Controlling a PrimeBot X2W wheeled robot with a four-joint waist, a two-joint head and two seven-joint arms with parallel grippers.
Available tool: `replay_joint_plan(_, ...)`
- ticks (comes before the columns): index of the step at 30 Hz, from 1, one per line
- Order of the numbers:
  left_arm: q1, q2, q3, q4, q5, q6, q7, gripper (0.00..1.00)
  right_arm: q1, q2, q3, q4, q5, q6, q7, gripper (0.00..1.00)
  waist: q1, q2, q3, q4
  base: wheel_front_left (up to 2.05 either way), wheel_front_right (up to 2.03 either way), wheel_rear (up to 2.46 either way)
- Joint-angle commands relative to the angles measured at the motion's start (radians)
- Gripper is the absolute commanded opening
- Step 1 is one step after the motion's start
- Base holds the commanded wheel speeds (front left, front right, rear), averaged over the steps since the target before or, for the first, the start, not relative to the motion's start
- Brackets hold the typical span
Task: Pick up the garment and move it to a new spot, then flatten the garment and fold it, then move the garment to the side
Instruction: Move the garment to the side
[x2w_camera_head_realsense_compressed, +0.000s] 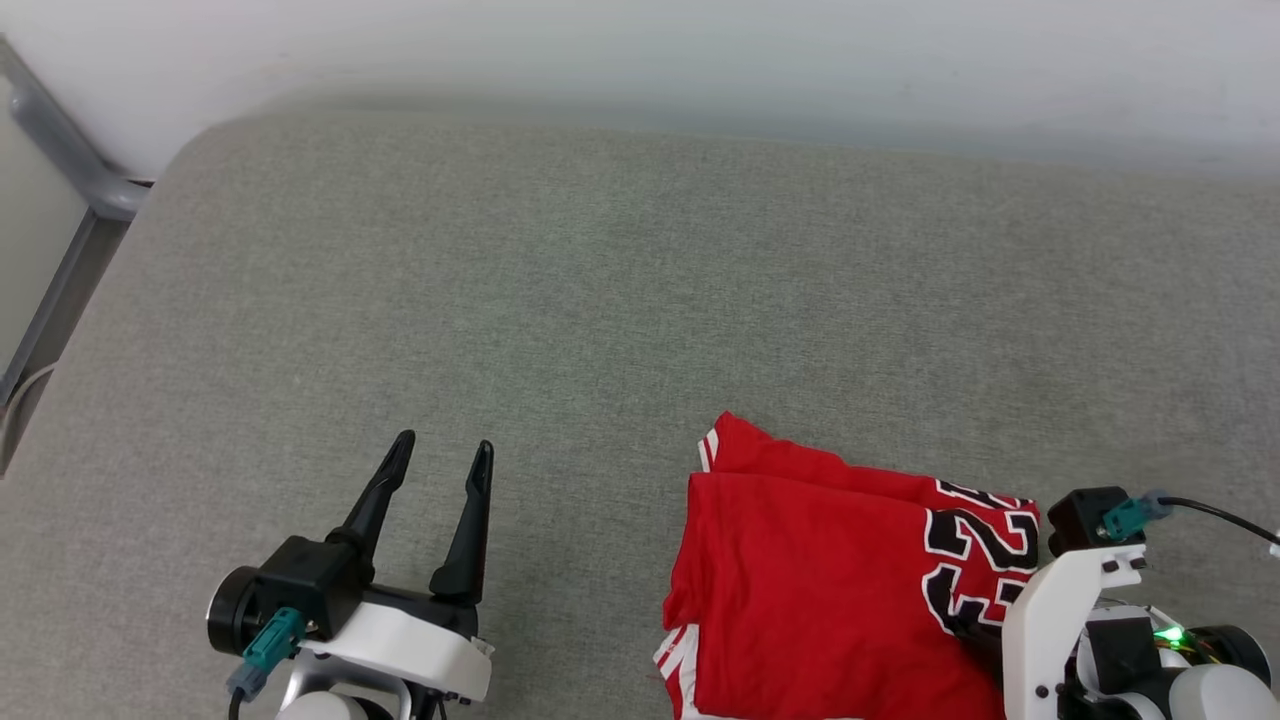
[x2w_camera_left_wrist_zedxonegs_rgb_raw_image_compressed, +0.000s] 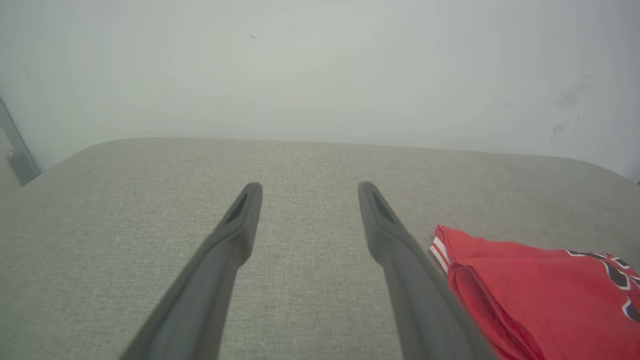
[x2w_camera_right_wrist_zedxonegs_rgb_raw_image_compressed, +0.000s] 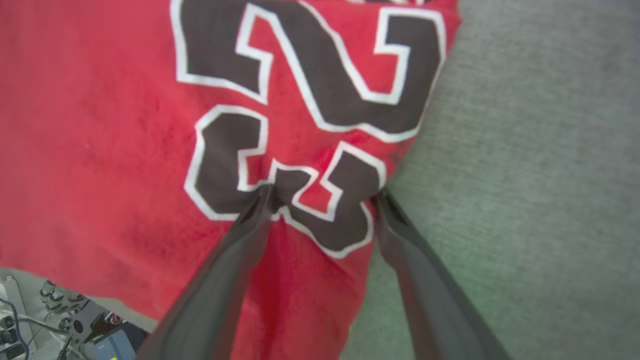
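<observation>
- A pale wall (x2w_camera_head_realsense_compressed: 640, 50) stands behind a grey fabric surface (x2w_camera_head_realsense_compressed: 600, 300) with rounded corners. In the head view a grey metal frame (x2w_camera_head_realsense_compressed: 70, 170) shows at its far left.
- The garment (x2w_camera_head_realsense_compressed: 800, 590) lies folded at the near right of the surface, red, with white-striped trim at its left corners and the number 23 by its right edge.
- The left fingers (x2w_camera_head_realsense_compressed: 470, 530) are spread wide and hold nothing. They stand over bare surface, well left of the garment.
- The left wrist view adds the layered fold along the garment's left edge, just beside that arm's right-hand finger. It does not show whether the two touch.
- In the head view the right wrist covers the garment's near right corner and hides most of its fingers.
- The right wrist view shows the right fingers (x2w_camera_right_wrist_zedxonegs_rgb_raw_image_compressed: 225, 270) apart and gripping nothing. One tip is on the black numeral and the other at the garment's edge, beside grey surface. I cannot tell whether they press the cloth.
- That view also shows cables and a small box (x2w_camera_right_wrist_zedxonegs_rgb_raw_image_compressed: 107, 340) below the surface's near edge.
</observation>
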Motion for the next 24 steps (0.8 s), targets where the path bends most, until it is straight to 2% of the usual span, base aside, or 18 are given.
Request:
replay_joint_plan(1, -0.012, 0.0, -0.003, 0.002, 0.001, -0.001, -0.002, 1.0, 0.006, 0.012, 0.036, 0.039, 0.012, 0.001, 0.014, 1.0, 0.0, 0.0, 0.009, 0.013, 0.0, 0.0, 0.0)
replay_joint_plan(2, -0.013, 0.0, -0.001, 0.004, 0.0, -0.001, -0.002, 1.0, 0.008, 0.009, 0.052, 0.052, 0.01, 0.001, 0.018, 0.87, 0.0, 0.0, 0.01, 0.015, 0.0, 0.0, 0.0)
replay_joint_plan(4, -0.015, 0.0, 0.003, 0.006, -0.002, -0.001, -0.002, 1.0, 0.015, 0.003, 0.072, 0.075, 0.009, 0.001, 0.013, 0.05, 0.0, 0.0, 0.011, 0.017, 0.0, 0.0, 0.0)
replay_joint_plan(5, -0.016, 0.001, 0.004, 0.007, -0.003, -0.002, -0.002, 1.0, 0.014, 0.0, 0.075, 0.082, 0.012, 0.001, 0.008, 0.0, 0.0, 0.0, 0.011, 0.017, 0.0, 0.0, 0.0)
replay_joint_plan(10, -0.02, 0.011, -0.006, 0.019, -0.002, -0.002, -0.002, 1.0, -0.042, -0.04, 0.062, 0.077, 0.007, -0.001, -0.071, 0.0, 0.0, 0.0, -0.006, -0.014, 0.0, 0.0, 0.0)
replay_joint_plan(16, -0.007, 0.021, -0.017, 0.018, -0.006, -0.002, -0.002, 1.0, -0.087, -0.151, 0.163, -0.006, -0.01, -0.001, -0.122, 0.0, 0.0, 0.0, -0.031, -0.086, 0.0, 0.0, 0.0)
replay_joint_plan(24, 0.005, 0.006, -0.062, 0.009, -0.023, -0.002, -0.002, 1.0, -0.136, -0.379, 0.307, -0.145, 0.05, -0.001, -0.101, 0.0, 0.0, 0.0, -0.046, -0.213, 0.0, 0.0, 0.0)
